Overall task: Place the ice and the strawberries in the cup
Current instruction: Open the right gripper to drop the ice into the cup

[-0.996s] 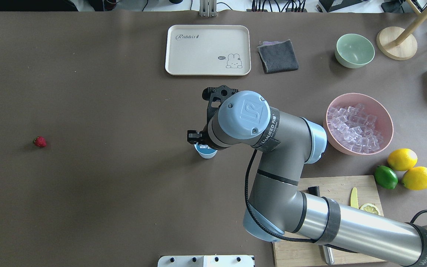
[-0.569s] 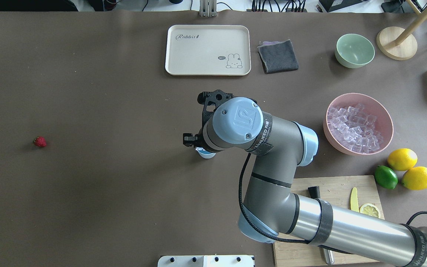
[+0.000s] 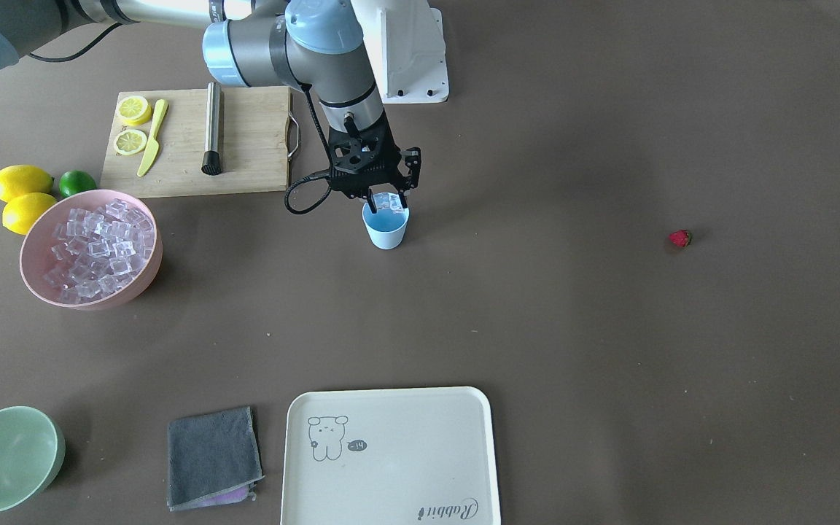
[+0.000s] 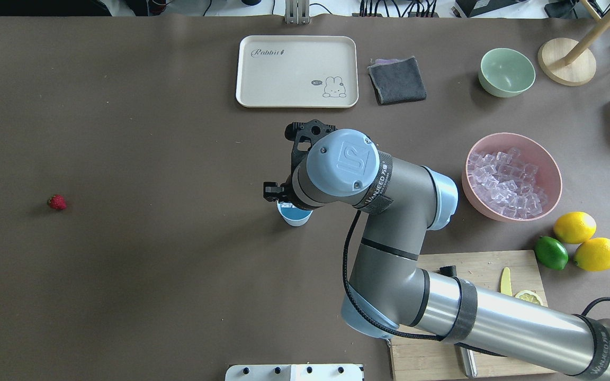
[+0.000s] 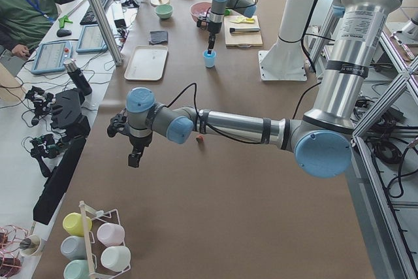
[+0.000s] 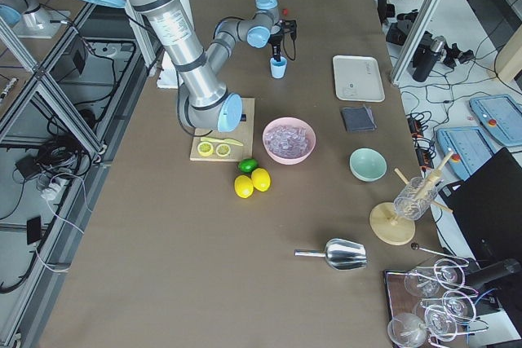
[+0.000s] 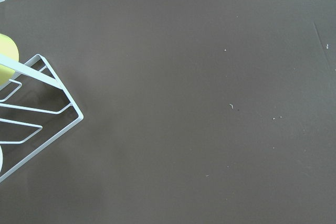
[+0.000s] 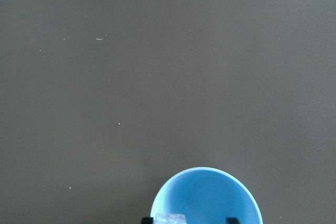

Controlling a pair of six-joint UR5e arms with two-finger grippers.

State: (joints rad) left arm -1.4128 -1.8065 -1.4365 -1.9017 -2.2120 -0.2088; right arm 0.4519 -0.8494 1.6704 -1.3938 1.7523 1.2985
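The light-blue cup (image 3: 386,230) stands mid-table, partly hidden under my right wrist in the overhead view (image 4: 295,217). My right gripper (image 3: 389,201) hangs just over its rim, shut on two clear ice cubes (image 3: 389,200). The right wrist view shows the cup's blue inside (image 8: 205,198) with one cube's edge (image 8: 169,218) at the bottom. More ice (image 4: 506,182) fills the pink bowl (image 4: 548,159). A single strawberry (image 4: 56,202) lies far off on the table's left side. My left gripper (image 5: 134,158) hovers past it near the table's end; I cannot tell whether it is open or shut.
A cream tray (image 4: 297,71), grey cloth (image 4: 396,79) and green bowl (image 4: 507,72) sit along the far edge. Two lemons (image 4: 574,227) and a lime (image 4: 551,252) lie beside the cutting board (image 4: 474,267). A white wire cup rack (image 7: 31,108) is under the left wrist.
My right arm swung slightly left over the cup, then came back a little. The cup and the strawberry have not moved.
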